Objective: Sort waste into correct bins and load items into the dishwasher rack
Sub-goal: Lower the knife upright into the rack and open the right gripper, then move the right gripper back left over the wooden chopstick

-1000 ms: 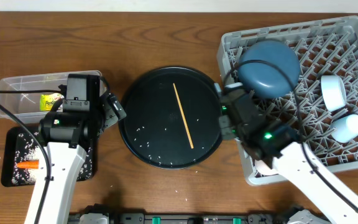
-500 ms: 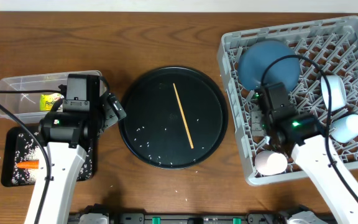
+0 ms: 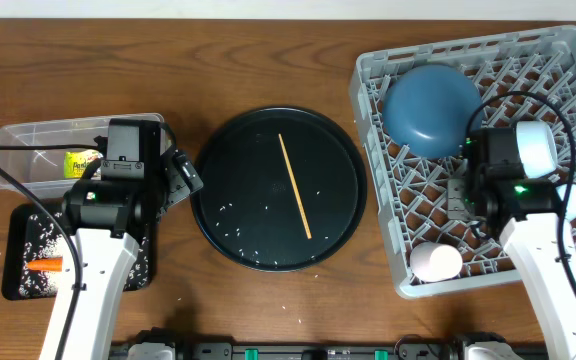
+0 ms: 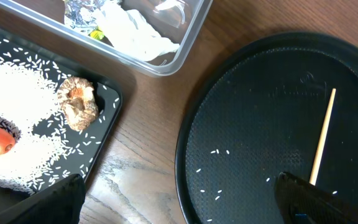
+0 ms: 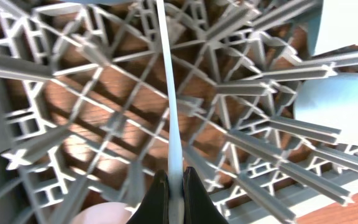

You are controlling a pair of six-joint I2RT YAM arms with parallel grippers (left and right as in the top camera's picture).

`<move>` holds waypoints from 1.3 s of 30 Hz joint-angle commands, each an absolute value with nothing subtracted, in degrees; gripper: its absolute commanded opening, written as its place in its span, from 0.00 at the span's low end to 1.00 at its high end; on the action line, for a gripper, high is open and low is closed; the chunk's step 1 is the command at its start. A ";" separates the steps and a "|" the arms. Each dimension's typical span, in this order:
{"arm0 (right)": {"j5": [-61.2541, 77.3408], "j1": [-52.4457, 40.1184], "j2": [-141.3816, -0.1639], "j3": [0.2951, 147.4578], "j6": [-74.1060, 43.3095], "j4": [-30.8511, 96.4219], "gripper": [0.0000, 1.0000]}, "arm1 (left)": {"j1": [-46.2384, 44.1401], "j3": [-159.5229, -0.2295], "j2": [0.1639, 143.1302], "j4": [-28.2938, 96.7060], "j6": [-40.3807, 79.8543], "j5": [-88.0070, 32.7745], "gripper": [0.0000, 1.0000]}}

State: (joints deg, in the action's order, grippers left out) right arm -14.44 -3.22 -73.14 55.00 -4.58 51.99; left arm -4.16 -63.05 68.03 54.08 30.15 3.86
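My right gripper [image 5: 171, 186] is shut on the pale-blue flat utensil [image 5: 169, 112], seen edge-on, and holds it just above the lattice of the grey dishwasher rack [image 3: 568, 60]. In the overhead view this gripper [image 3: 460, 195] is over the rack's middle. The rack holds the dark-blue plate [image 3: 433, 105], a white bowl [image 3: 536, 148], a light-blue cup [image 3: 568, 203] and a pale-pink cup [image 3: 436, 262]. My left gripper [image 4: 179, 205] is open and empty over bare table. The wooden chopstick [image 3: 295, 185] lies on the round black tray [image 3: 218, 150].
The clear tub [image 3: 18, 140] holds the wrapper [image 3: 80, 162] and white tissue [image 4: 132, 31]. The shallow black tray [image 3: 13, 285] holds rice [image 4: 17, 106], the carrot [image 3: 43, 265] and the dried mushroom [image 4: 78, 106]. A few rice grains [image 3: 230, 235] lie on the round tray.
My right arm has moved right, from the round tray's edge to over the middle of the rack, with the utensil in it. The left arm has not moved.
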 commanded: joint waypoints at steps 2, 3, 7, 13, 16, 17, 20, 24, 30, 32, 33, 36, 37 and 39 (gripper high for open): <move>-15.18 -0.14 -74.76 54.94 0.12 52.12 0.01 | -3.88 -63.99 67.83 54.39 30.02 4.75 0.98; -15.18 0.34 -75.35 54.94 0.12 52.16 0.01 | -3.88 -63.99 67.83 54.39 30.02 4.75 0.98; -14.66 0.80 -78.19 54.89 0.12 51.55 0.01 | -3.88 -63.99 67.83 54.39 30.02 4.75 0.98; -13.43 0.80 -84.03 54.89 0.56 50.50 0.01 | -3.88 -63.99 67.83 54.39 30.02 4.75 0.98; -13.45 0.80 -87.02 54.89 0.54 49.12 0.01 | -3.88 -63.99 67.83 54.39 30.02 4.75 0.98; -13.47 0.80 -87.90 54.89 0.54 48.58 0.01 | -3.88 -63.99 67.83 54.39 30.02 4.75 0.98; -13.47 0.80 -89.23 54.89 0.54 47.44 0.03 | -3.88 -63.99 67.83 54.39 30.02 4.75 0.98; -13.47 0.78 -88.92 55.02 0.51 47.18 0.36 | -3.88 -63.99 67.83 54.39 30.02 4.75 0.98; -13.02 0.78 -87.35 55.64 0.49 47.57 0.52 | -3.88 -63.99 67.83 54.39 30.02 4.75 0.98; -12.40 0.78 -86.43 56.34 0.49 48.14 0.52 | -3.88 -63.99 67.83 54.39 30.02 4.75 0.98; -12.14 0.78 -85.78 56.97 0.49 48.71 0.52 | -3.88 -63.99 67.83 54.39 30.02 4.75 0.98; -11.97 0.78 -83.68 59.27 0.49 50.87 0.54 | -3.88 -63.99 67.83 54.39 30.02 4.78 0.98; -11.97 0.78 -82.65 60.34 0.49 51.99 0.54 | -3.88 -63.99 67.83 54.39 30.02 4.75 0.98; -11.97 0.78 -80.97 61.98 0.49 53.69 0.56 | -3.88 -63.99 67.83 54.39 30.02 4.75 0.98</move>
State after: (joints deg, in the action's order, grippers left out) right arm -12.43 0.73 -84.33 58.50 0.47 52.77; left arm -4.16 -63.05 68.03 54.08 30.15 3.84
